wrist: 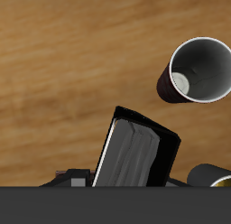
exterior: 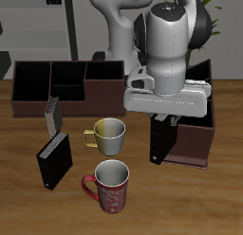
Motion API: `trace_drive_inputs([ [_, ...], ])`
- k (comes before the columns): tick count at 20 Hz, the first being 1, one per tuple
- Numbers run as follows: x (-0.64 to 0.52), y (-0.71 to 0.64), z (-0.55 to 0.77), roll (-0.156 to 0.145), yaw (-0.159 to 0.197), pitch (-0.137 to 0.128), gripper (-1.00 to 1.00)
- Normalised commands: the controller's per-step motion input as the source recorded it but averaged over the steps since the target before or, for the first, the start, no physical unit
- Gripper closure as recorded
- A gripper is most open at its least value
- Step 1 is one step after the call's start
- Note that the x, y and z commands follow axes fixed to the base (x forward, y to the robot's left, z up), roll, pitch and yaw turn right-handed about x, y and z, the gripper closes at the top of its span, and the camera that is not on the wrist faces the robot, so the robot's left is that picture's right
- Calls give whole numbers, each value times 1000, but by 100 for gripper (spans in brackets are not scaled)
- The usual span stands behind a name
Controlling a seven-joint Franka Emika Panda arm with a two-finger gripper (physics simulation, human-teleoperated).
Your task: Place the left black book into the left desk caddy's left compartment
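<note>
My gripper (exterior: 166,118) is shut on the top edge of the left black book (exterior: 161,142), which hangs upright under it. The book's lower end is close to the tabletop, against the near end of the maroon left desk caddy (exterior: 196,144). The arm hides much of the caddy, so I cannot make out its tall-walled left compartment. In the wrist view the book (wrist: 135,157) shows tilted, with its white page edges showing, over bare wood.
A second black book (exterior: 54,161) stands at the left of the table. A thin grey book (exterior: 52,114) stands behind it. A darker brown caddy (exterior: 55,82) is at the back. A cream mug (exterior: 107,135) and a red mug (exterior: 111,185) (wrist: 200,70) stand mid-table.
</note>
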Motion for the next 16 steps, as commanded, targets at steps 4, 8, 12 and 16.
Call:
trace_drive_inputs([
  [4,-721,-34,1116,-13,46,-76,100],
  [8,-676,-54,770,-44,13,-39,100],
  [12,-670,69,475,-4,24,-49,100],
  [16,-915,291,328,38,10,-35,100],
])
